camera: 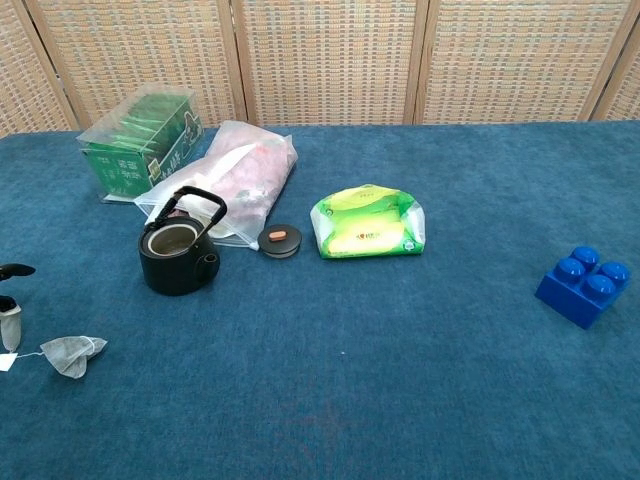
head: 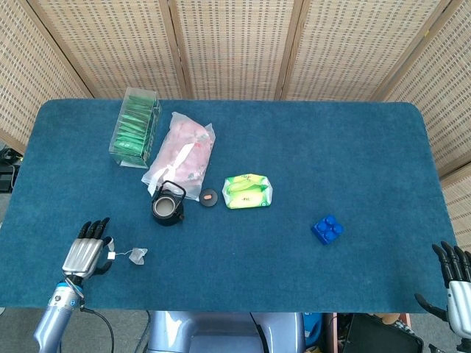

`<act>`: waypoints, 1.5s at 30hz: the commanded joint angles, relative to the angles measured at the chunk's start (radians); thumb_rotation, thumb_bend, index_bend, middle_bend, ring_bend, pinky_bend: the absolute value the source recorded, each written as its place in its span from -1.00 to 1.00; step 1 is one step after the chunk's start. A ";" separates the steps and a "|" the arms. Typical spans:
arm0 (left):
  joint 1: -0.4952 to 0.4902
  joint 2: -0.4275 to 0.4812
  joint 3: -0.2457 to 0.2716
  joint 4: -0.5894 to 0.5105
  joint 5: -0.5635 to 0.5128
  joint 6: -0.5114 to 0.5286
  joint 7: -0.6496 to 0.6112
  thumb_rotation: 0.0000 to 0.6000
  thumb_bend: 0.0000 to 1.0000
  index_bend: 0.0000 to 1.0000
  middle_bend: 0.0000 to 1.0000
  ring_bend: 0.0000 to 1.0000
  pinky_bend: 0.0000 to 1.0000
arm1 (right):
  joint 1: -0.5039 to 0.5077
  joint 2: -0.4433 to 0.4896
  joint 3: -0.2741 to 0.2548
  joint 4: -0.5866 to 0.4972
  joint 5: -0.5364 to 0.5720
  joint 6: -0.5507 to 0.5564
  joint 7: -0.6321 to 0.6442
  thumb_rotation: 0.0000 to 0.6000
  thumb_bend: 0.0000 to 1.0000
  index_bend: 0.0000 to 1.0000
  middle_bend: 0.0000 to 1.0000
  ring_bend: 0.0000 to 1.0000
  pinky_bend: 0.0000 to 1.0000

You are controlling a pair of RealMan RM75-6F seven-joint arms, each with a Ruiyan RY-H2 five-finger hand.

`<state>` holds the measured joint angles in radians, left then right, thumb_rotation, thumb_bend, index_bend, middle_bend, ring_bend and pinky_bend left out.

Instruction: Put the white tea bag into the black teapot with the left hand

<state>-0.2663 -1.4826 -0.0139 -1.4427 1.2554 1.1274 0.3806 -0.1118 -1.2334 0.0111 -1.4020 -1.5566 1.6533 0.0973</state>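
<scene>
The white tea bag [head: 137, 255] is seen lying flat on the blue table [head: 294, 147], near the front-left corner, with its string stretched to the left and ended by a small paper tag [head: 112, 255]. The left hand [head: 87, 248] is held just beside that tag, its fingers extended and slightly apart, nothing grasped — in the chest view only 2 dark fingertips [camera: 18, 270] are caught at the left edge. Whether the tag is actually touched cannot be told.

The black teapot [head: 168, 204] is placed upright further back and a little to the right of the tea bag, well apart from it; its handle is raised and its mouth is uncovered. A small round lid [head: 209, 197] with an orange knob is laid on the cloth just to the right of the pot. A green packet [head: 247, 190] is set beside the lid, a clear bag with pink contents [head: 181, 153] is spread behind the pot, and a clear box of green sachets [head: 135, 126] is stood further left. A blue block [head: 327, 229] is found alone toward the right.

The right hand [head: 455, 278] is shown off the table's front-right corner — fingers spread, empty.
</scene>
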 commanded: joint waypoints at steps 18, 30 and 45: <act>-0.010 -0.008 -0.003 0.003 -0.020 -0.004 0.006 1.00 -0.36 0.04 -1.00 -1.00 -1.00 | -0.008 0.001 0.002 -0.001 0.007 0.001 -0.001 1.00 -1.00 -0.79 -0.72 -1.00 -0.87; -0.019 -0.013 -0.003 0.010 -0.041 -0.015 0.009 1.00 -0.36 0.07 -1.00 -1.00 -1.00 | -0.012 0.000 0.004 -0.002 0.011 -0.001 -0.002 1.00 -1.00 -0.79 -0.72 -1.00 -0.87; -0.029 -0.016 -0.006 0.016 -0.059 -0.029 -0.006 1.00 -0.06 0.09 -1.00 -1.00 -1.00 | -0.019 0.000 0.007 -0.001 0.015 0.003 -0.001 1.00 -1.00 -0.79 -0.72 -1.00 -0.87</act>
<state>-0.2943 -1.4982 -0.0196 -1.4273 1.1970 1.0984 0.3750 -0.1308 -1.2331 0.0181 -1.4027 -1.5421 1.6563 0.0967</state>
